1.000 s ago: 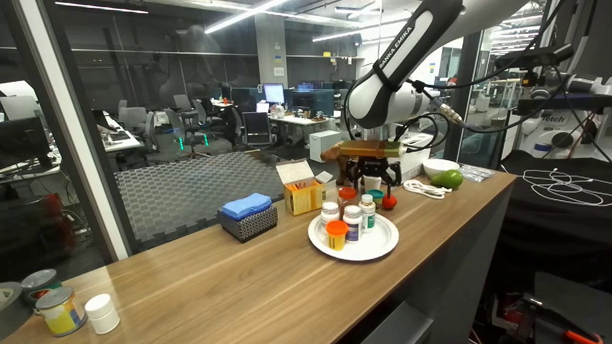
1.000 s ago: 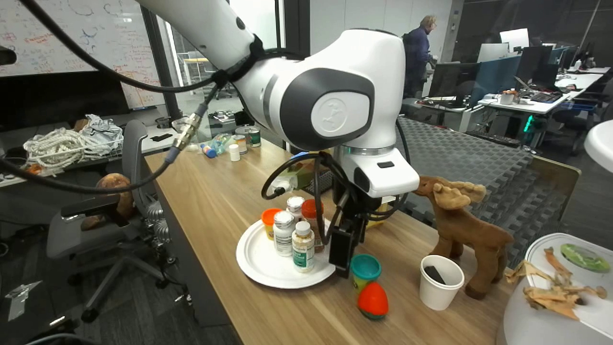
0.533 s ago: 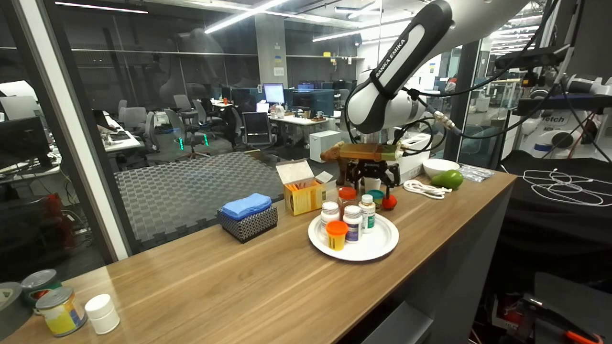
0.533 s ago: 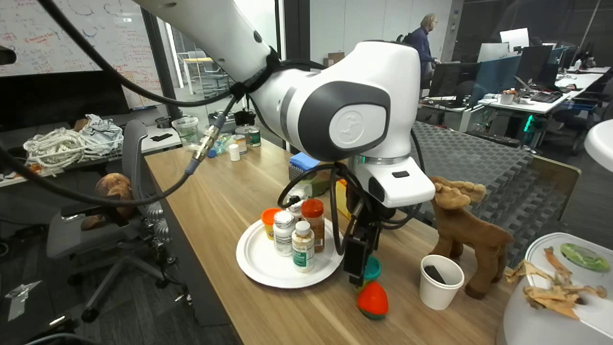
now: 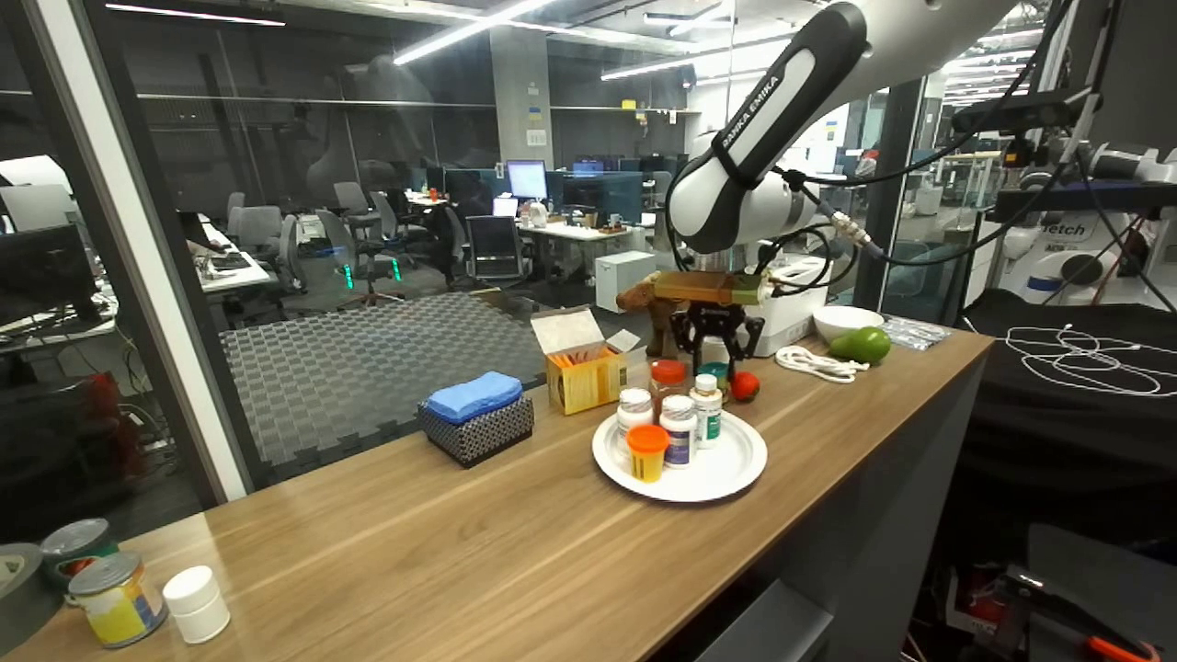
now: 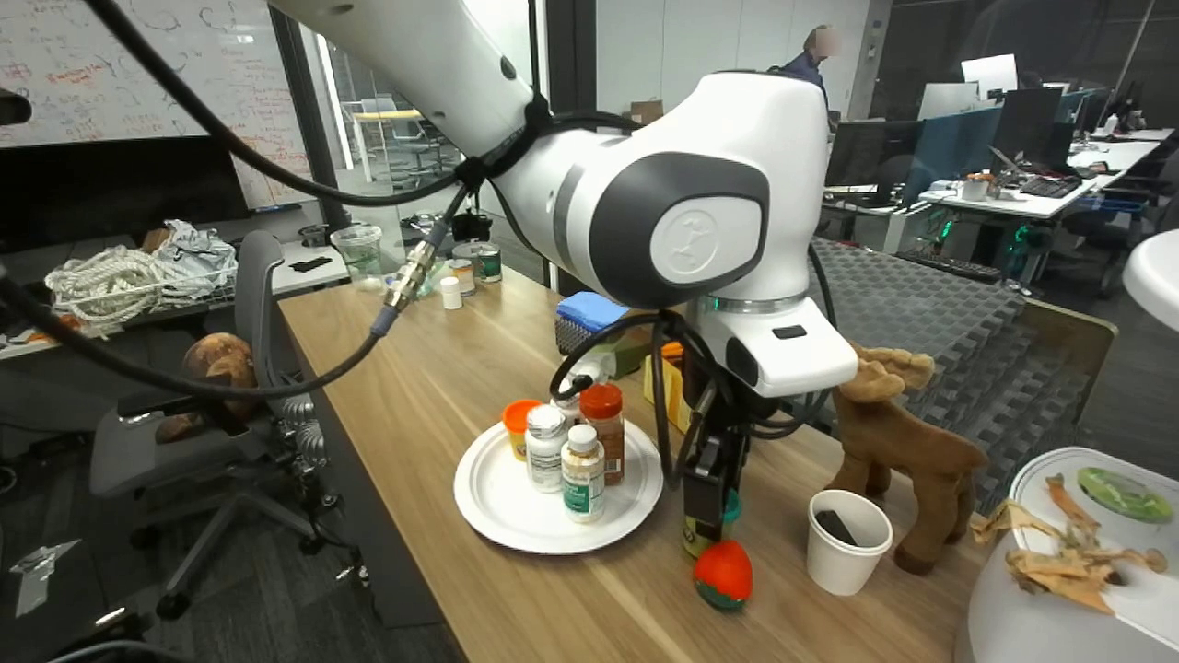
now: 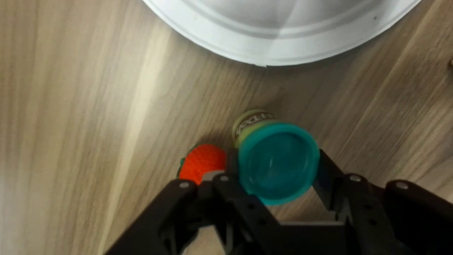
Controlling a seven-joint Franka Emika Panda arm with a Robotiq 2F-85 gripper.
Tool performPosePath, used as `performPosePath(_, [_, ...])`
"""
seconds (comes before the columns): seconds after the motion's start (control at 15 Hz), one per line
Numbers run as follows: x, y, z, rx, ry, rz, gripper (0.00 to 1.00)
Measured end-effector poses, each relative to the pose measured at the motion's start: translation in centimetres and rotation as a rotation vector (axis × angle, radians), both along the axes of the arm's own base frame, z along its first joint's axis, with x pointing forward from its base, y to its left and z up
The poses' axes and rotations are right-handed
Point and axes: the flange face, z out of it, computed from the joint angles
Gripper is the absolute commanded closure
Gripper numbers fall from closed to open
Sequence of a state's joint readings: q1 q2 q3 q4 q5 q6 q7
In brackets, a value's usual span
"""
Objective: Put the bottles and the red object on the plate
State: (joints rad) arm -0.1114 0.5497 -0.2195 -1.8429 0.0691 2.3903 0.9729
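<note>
The pincer [image 6: 717, 517] partly hides the teal-lidded tub [image 6: 733, 508].

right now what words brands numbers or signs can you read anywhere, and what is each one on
"RANKA EMIKA" on the robot arm, as far as it shows.
"Doh" on the teal-lidded tub, letters before it unclear.
"etch" on the white machine in the background.
Too small or blurred to read: labels on the bottles, writing on the whiteboard, other marks.
</note>
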Motion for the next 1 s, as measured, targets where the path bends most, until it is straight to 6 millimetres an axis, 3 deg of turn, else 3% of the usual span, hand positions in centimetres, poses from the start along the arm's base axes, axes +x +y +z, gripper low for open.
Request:
performPosePath(0.4, [0.1,0.0,1.0,-0.004,-0.024,0.0,0.72])
performPosePath(0.6, [-0.6,0.4,3.0,0.0,-0.047,0.003,0.72])
performPosePath(0.8, [-2.4,1.8,6.1,0.007,-0.083,0.035,0.72])
performPosePath(1.0, [-5.5,4.4,8.6,0.021,-0.111,0.091,0.72])
